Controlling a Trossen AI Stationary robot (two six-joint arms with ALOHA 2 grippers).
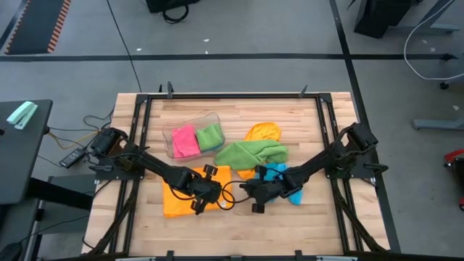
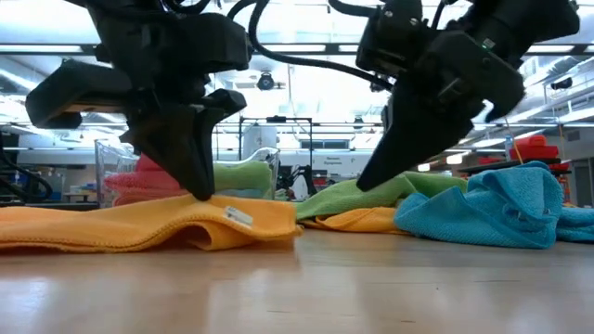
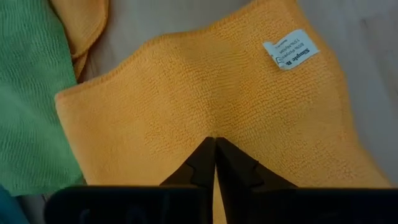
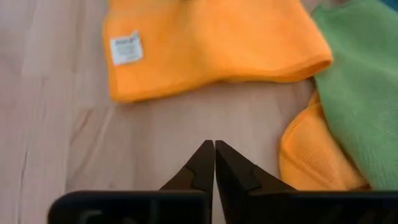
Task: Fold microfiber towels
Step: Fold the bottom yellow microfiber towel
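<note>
The orange towel (image 1: 190, 194) lies flat on the table (image 1: 239, 232), front-left of centre. The left gripper (image 1: 205, 196) rests on the towel's right portion, fingers clenched together, nothing grasped. The right gripper (image 1: 255, 197) hovers over bare wood just right of that towel, fingers likewise pressed together, with the blue towel (image 1: 279, 176) behind it.

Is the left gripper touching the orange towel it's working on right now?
Touching. The left wrist view shows the left gripper, shut, tips pressed into the orange towel; the low view shows them on the cloth too.
</note>
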